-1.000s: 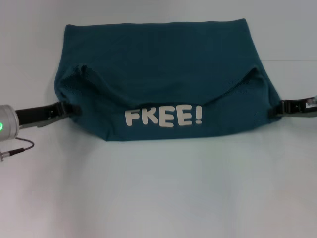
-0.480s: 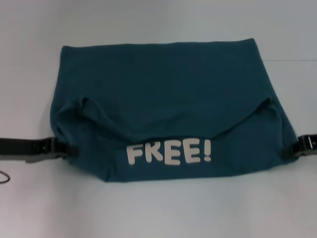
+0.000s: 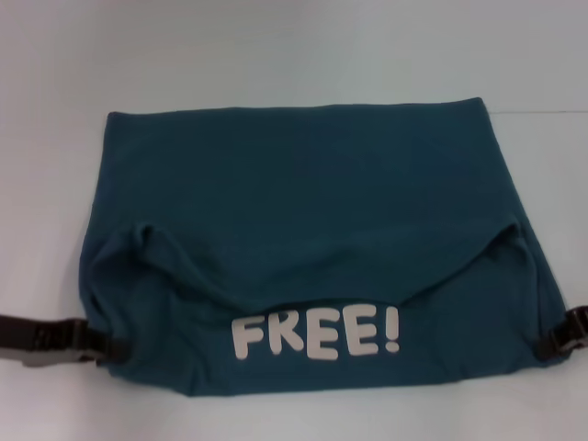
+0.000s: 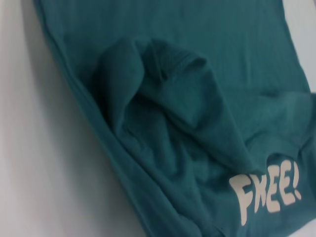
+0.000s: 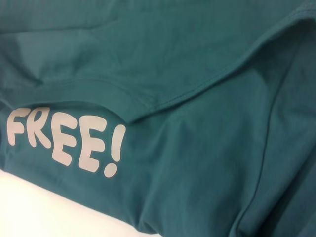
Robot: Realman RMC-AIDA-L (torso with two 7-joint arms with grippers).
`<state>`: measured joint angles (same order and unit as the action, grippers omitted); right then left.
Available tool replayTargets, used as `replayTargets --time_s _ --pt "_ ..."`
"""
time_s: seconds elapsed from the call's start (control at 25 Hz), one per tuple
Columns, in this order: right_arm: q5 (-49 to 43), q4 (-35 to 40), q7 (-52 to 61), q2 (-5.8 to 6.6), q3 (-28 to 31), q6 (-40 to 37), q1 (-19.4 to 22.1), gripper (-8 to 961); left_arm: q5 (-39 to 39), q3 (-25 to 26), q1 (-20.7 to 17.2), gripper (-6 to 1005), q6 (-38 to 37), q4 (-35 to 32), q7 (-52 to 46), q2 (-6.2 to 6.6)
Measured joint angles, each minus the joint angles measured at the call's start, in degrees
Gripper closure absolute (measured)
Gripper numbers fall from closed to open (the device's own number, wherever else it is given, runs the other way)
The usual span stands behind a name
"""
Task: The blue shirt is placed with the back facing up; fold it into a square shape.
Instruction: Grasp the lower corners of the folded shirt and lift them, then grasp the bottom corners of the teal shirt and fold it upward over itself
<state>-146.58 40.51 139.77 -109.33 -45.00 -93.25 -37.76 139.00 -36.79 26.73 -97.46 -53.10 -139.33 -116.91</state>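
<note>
- The blue shirt (image 3: 303,211) lies on a pale white table (image 3: 294,55), folded into a wide, roughly rectangular shape that narrows slightly toward the far edge.
- White block letters reading "FREE!" (image 3: 315,336) show on the near part of the shirt, just below a curved hem edge that sags across the middle from one lower corner to the other.
- The same lettering is readable in the left wrist view (image 4: 269,193) and in the right wrist view (image 5: 64,140); no other brand mark or label can be made out.
- The left gripper (image 3: 103,347) is at the shirt's near left corner, its dark fingers reaching in from the left edge of the head view and meeting the cloth there; the fingers appear closed on the fabric at that corner, with the tips hidden by the cloth.
- The right gripper (image 3: 551,347) is at the shirt's near right corner, only partly in view at the picture's edge, and likewise seems to be pinching the cloth.
- In the left wrist view a bunched fold with a stitched hem (image 4: 168,74) rises from the shirt's surface.
- In the right wrist view the curved hem (image 5: 163,98) sits just above the lettering, with white table showing at the near corner.
</note>
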Motion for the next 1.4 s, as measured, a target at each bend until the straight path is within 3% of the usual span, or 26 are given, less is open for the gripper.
replayTargets --time_s 0.52,0.84,1.16,1.4 --pt "0.1 -0.22 -2.76 0.23 0.76 -4.3 1.54 917 7.38 2.78 -0.59 957 -5.45 -0.66 0.09 0.23" --pt "0.35 -0.39 -3.6 -0.02 2.31 -4.77 1.93 916 7.73 3.86 -1.07 957 -5.23 -0.62 0.96 0.1" --pt "1.0 0.1 -3.12 0.26 13.0 -2.62 0.47 915 5.98 9.0 3.74 958 -0.92 0.48 -0.6 0.41" --pt "7.23 -0.05 -2.23 1.0 17.6 3.16 0.09 915 5.97 10.4 8.14 958 4.75 4.01 -4.1 1.62"
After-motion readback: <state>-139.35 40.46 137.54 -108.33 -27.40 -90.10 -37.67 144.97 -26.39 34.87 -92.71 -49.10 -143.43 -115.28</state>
